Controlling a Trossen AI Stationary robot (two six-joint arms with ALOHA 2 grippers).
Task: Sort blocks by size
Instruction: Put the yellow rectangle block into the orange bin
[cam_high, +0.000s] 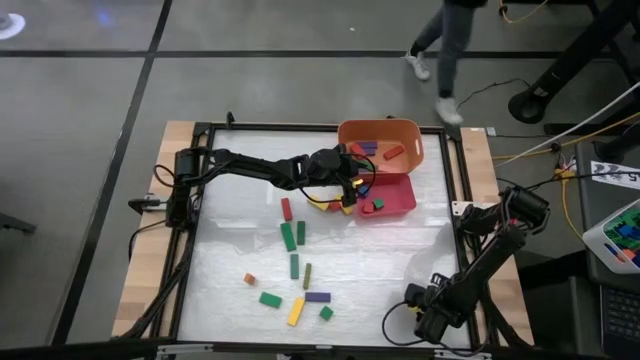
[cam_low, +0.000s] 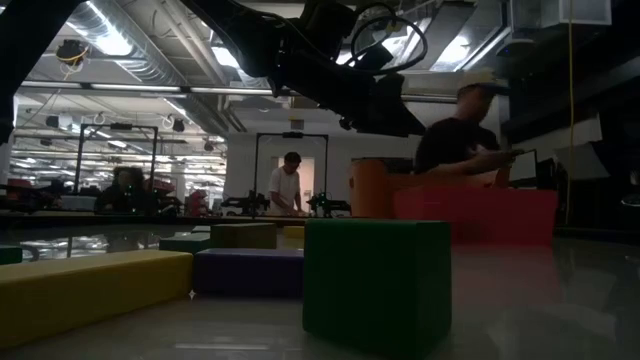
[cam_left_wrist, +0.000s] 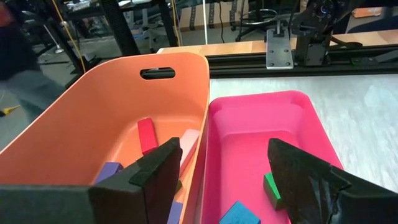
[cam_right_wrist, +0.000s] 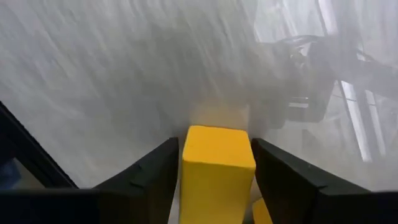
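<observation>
now orange bin (cam_left_wrist: 74, 118) w/ red bar (cam_left_wrist: 147, 134); pink tray (cam_left_wrist: 261, 124) w/ cubes.

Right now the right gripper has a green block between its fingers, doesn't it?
No. The right gripper has a yellow block between its fingers, not a green one. The right wrist view shows it.

Yellow block (cam_right_wrist: 216, 174) cut off by frame edge, blue block (cam_left_wrist: 239, 213) cropped, background people blurred
</observation>
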